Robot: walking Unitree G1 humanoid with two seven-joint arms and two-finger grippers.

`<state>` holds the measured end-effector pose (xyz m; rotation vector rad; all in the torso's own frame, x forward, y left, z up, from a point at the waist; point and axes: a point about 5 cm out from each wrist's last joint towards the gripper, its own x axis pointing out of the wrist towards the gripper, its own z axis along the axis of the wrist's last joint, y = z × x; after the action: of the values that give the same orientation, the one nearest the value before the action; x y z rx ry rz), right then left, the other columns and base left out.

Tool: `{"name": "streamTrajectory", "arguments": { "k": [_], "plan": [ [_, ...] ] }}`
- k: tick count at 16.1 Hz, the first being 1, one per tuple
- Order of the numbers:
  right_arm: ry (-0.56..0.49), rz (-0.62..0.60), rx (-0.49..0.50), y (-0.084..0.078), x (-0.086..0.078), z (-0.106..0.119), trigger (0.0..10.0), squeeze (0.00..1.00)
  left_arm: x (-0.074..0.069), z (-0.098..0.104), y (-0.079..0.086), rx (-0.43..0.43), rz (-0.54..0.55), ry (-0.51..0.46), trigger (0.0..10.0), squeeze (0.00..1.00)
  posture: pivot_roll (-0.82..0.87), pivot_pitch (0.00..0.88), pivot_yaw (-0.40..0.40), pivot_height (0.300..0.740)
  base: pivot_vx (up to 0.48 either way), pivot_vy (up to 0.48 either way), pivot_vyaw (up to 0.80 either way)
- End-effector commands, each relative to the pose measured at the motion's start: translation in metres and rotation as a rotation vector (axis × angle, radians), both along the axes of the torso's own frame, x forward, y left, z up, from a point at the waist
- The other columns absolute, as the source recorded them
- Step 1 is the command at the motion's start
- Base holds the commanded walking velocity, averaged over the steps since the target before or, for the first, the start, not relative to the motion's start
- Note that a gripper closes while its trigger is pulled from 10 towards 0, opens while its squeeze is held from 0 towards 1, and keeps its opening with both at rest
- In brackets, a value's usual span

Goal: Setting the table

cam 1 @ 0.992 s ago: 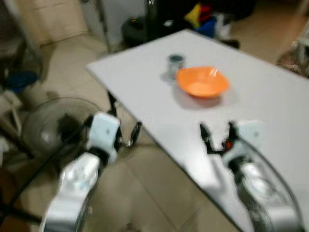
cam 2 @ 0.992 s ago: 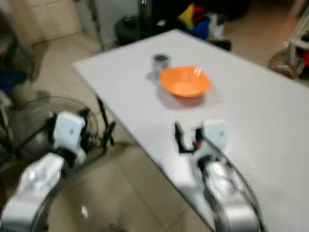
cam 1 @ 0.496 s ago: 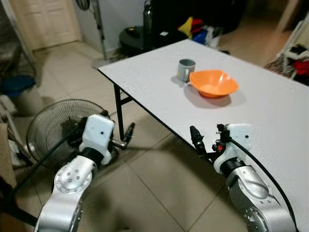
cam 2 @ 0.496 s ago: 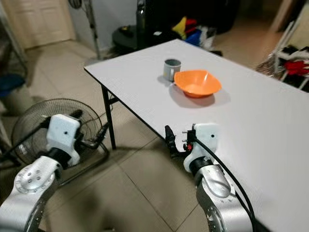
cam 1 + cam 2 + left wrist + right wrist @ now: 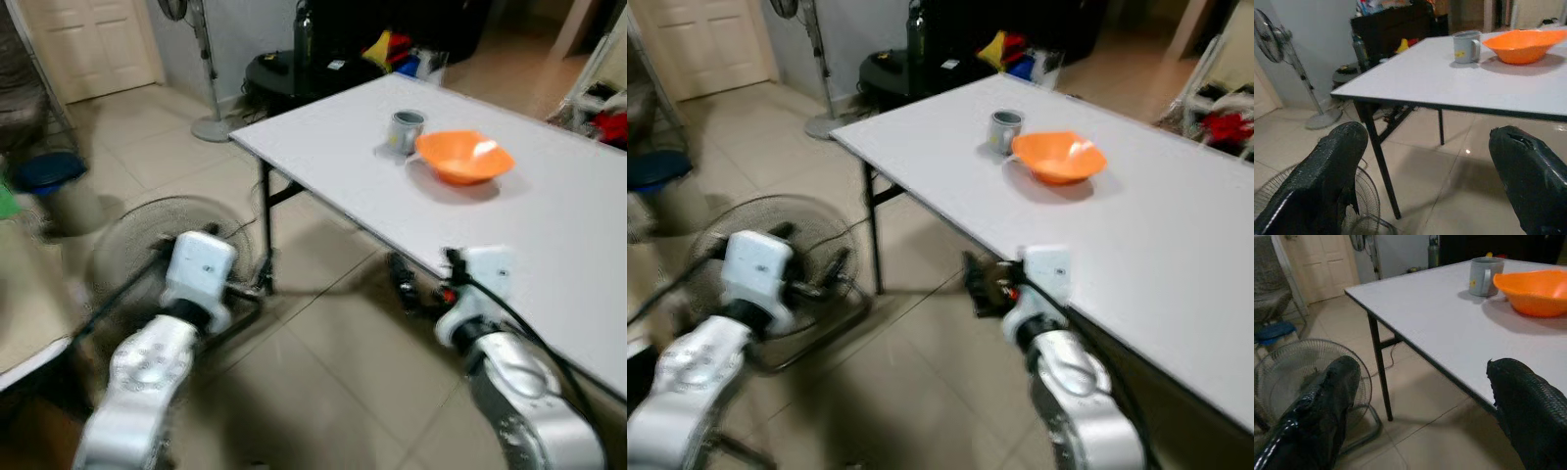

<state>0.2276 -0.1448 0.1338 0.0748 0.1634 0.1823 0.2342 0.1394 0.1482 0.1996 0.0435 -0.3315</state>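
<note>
We've got only a mug (image 5: 1003, 130) and bowl (image 5: 1058, 157) on the table (image 5: 1176, 225), most of setting left; both grippers (image 5: 1425, 161) (image 5: 1420, 396) spread, holding nothing.

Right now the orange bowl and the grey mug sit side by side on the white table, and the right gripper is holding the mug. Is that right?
Not quite. The orange bowl and grey mug do sit side by side on the white table, but the right gripper holds nothing: the right wrist view shows it open, short of the table edge, with the mug far off.
</note>
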Motion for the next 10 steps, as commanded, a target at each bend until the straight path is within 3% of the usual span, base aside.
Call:
{"name": "streamTrajectory", "arguments": {
  "k": [1,10],
  "plan": [
    [-0.005,0.024,0.018,0.0048,0.0008,0.0025,10.0,1.00,0.0016,0.0037,0.0049,0.017,0.012,-0.011,10.0,0.00,0.14,0.000,0.022,0.740,0.000,0.352,0.80],
    [-0.017,0.063,0.031,0.0091,0.0036,0.0040,10.0,1.00,0.0034,0.0055,0.0045,0.025,0.007,-0.020,10.0,0.00,0.14,0.000,0.019,0.740,0.000,0.343,0.80]
  ]
}}
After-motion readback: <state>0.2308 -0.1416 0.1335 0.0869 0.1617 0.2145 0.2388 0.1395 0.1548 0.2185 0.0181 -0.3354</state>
